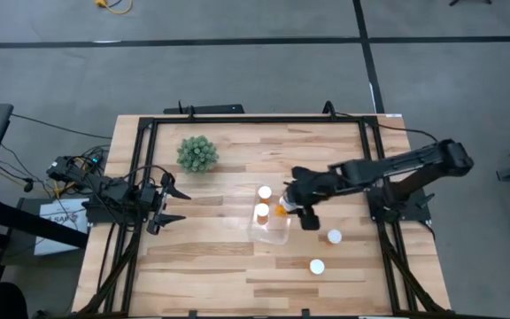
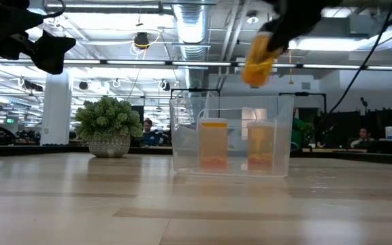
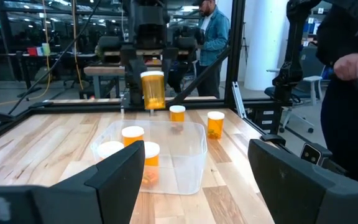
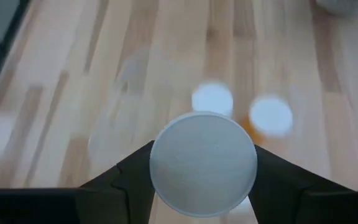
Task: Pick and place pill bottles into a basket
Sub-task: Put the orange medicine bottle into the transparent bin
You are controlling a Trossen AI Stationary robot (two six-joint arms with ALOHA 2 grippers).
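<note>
The clear basket [image 1: 269, 228] stands mid-table with three orange pill bottles [image 2: 214, 144] [image 2: 260, 146] upright inside it. My right gripper [image 1: 292, 206] is shut on a fourth orange bottle [image 2: 257, 60] and holds it in the air over the basket's far right part. Two more white-capped bottles [image 1: 334, 236] [image 1: 317, 266] stand on the table right of the basket. My left gripper [image 1: 173, 205] is open and empty at the table's left side, pointing at the basket. My right gripper pinches the bottle at its white cap end [image 4: 204, 163], one finger [image 4: 132, 171] on each side. The fingers come from above, pointing down. The bottle's orange body [image 3: 153, 93] hangs below the fingers, slightly tilted, clear of the basket [image 3: 173, 155].
A green spiky plant [image 1: 197, 153] in a pot stands at the far left of the table. A black frame [image 1: 255, 118] runs along the table's edges. People [image 3: 213, 28] stand in the room beyond the table. Bare wood lies in front of the basket.
</note>
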